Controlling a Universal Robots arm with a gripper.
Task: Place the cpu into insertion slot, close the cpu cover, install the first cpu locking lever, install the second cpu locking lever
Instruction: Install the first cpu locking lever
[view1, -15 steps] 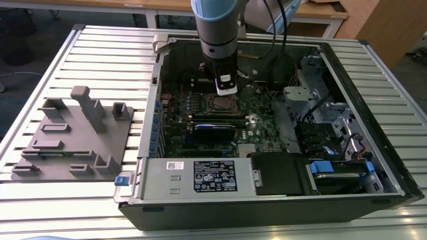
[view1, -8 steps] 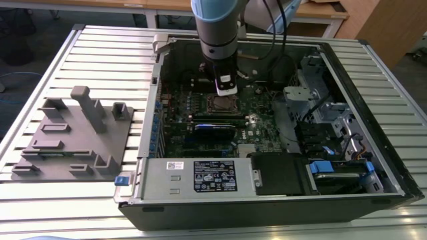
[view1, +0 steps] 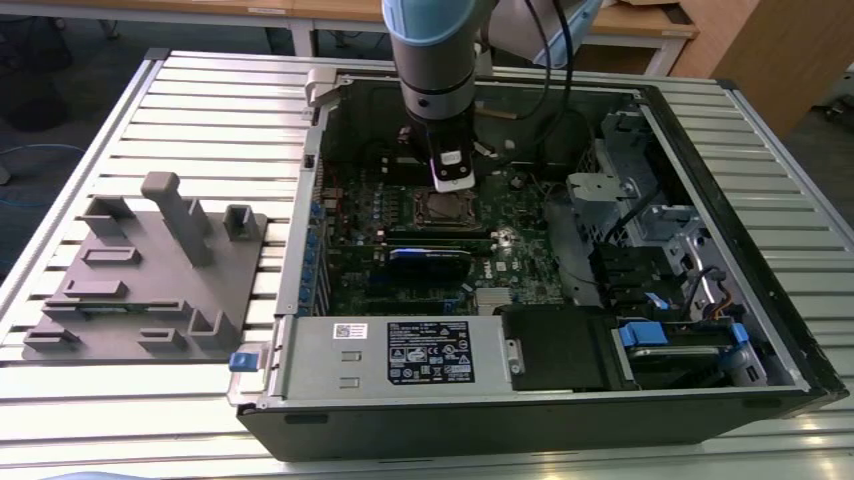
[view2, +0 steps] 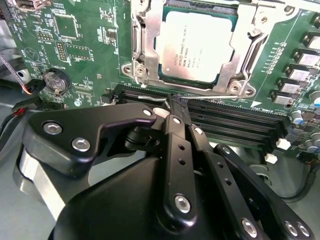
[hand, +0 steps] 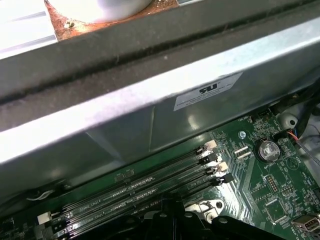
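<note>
Exterior view: the gripper (view1: 451, 183) hangs just above the insertion slot (view1: 447, 208). Second wrist view: the cpu (view2: 197, 46) sits there under the cpu cover (view2: 143, 45); fingers (view2: 173, 119) clenched at the locking lever (view2: 215, 94), whether pinching it or not can't be told. First wrist view: memory slots (hand: 140, 187) beside the case wall (hand: 150, 110).

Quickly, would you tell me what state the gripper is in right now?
Gripper: closed, its tip at the locking lever; whether it grips it cannot be told.

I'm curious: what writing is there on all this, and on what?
cpu: printed lines on its metal top, too small to read.
Black label on the power supply: white print, too small to read.
Silver sticker on the case wall: one mark, unreadable.
Green circuit board: tiny white markings, unreadable.
</note>
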